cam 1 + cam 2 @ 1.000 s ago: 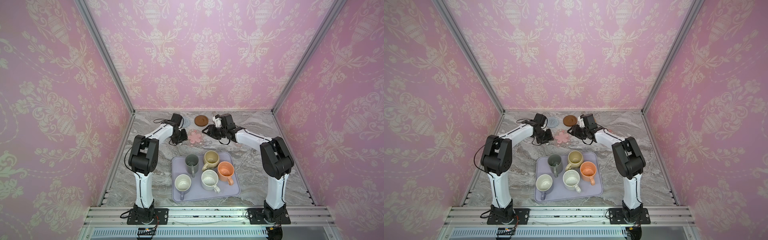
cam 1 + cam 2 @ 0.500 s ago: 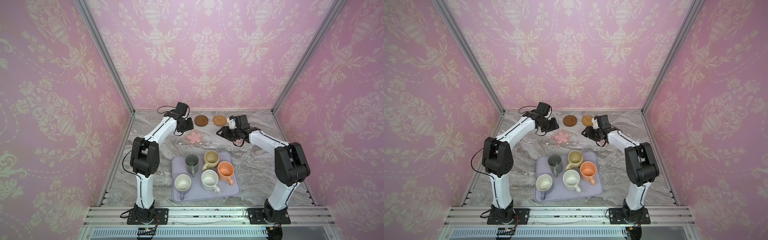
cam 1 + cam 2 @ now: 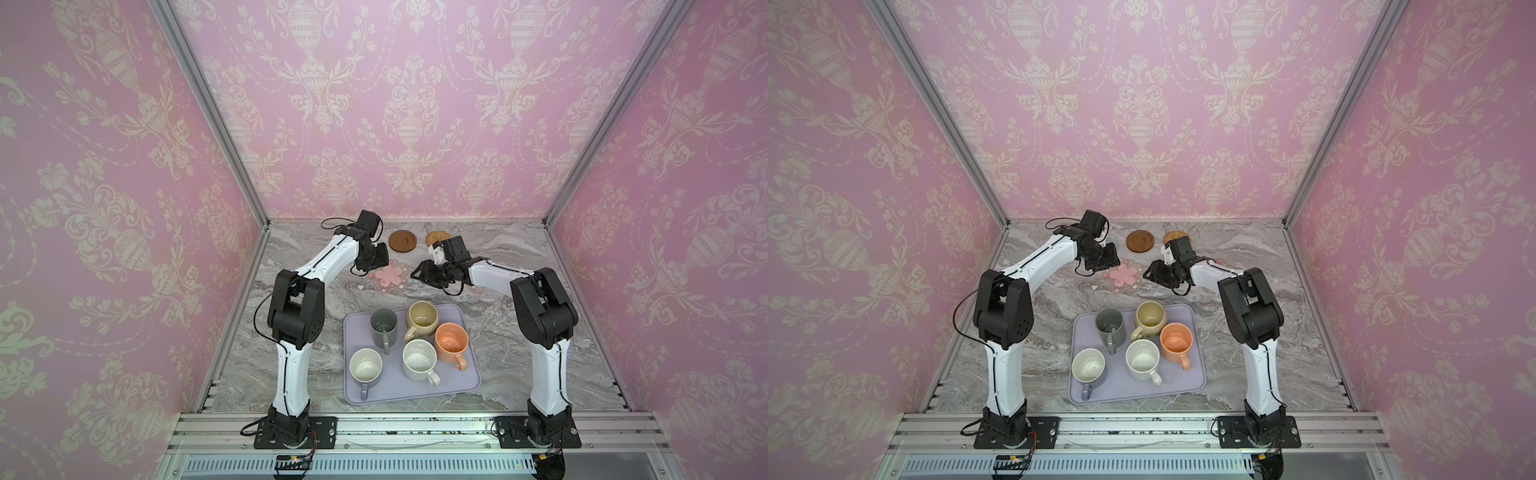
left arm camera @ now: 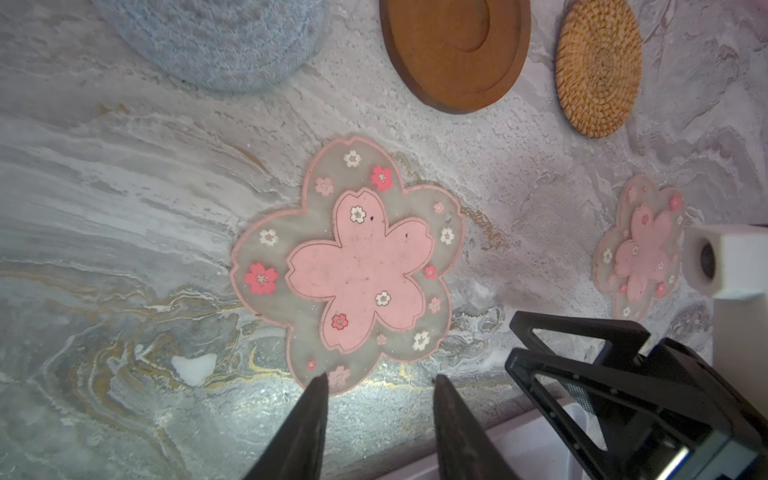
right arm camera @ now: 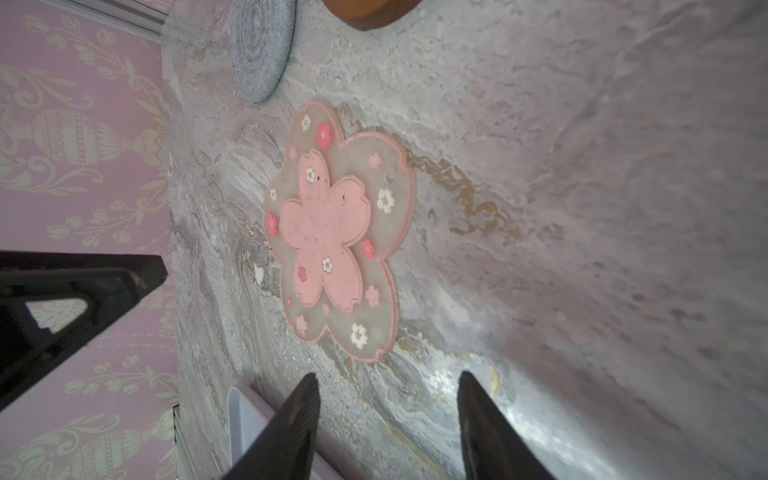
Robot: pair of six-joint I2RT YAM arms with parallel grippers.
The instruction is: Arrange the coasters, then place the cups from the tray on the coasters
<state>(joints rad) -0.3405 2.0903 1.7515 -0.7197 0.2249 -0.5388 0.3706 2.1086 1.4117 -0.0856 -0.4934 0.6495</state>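
Surface: grey marbled tabletop point(image 3: 519, 332) is spreading out between pink damask walls point(image 3: 415, 104).
Nearest coaster: pink flower coaster point(image 3: 390, 276) is lying flat just beyond the far edge of the tray point(image 3: 390, 394).
Back row: dark brown disc point(image 3: 402, 241) and rattan round point(image 3: 434, 237) are sitting side by side farther beyond that edge, near the back wall.
Outer coasters: blue crocheted round point(image 4: 216, 37) is lying beyond the tray's far left corner and the second flower coaster point(image 4: 640, 245) beyond its far right corner. The arms are hiding most of both in both top views.
Cups: dark grey cup point(image 3: 384, 326), beige cup point(image 3: 422, 318), orange cup point(image 3: 451, 340), white speckled cup point(image 3: 419, 359) and lavender cup point(image 3: 365, 368) are all standing upright on the tray.
Left side: left gripper point(image 4: 380, 380) is hovering with its jaws parted and empty. One tip is overlapping the pink flower coaster's rim in view, but is not touching it.
Right side: right gripper point(image 5: 387, 376) is facing the same coaster from the opposite side, spread and holding nothing.
Risk: both grippers are converging on one thin, flush-lying mat, so the fingers may be heading for a collision. The tips may also end up sliding it toward the tray instead of lifting it.
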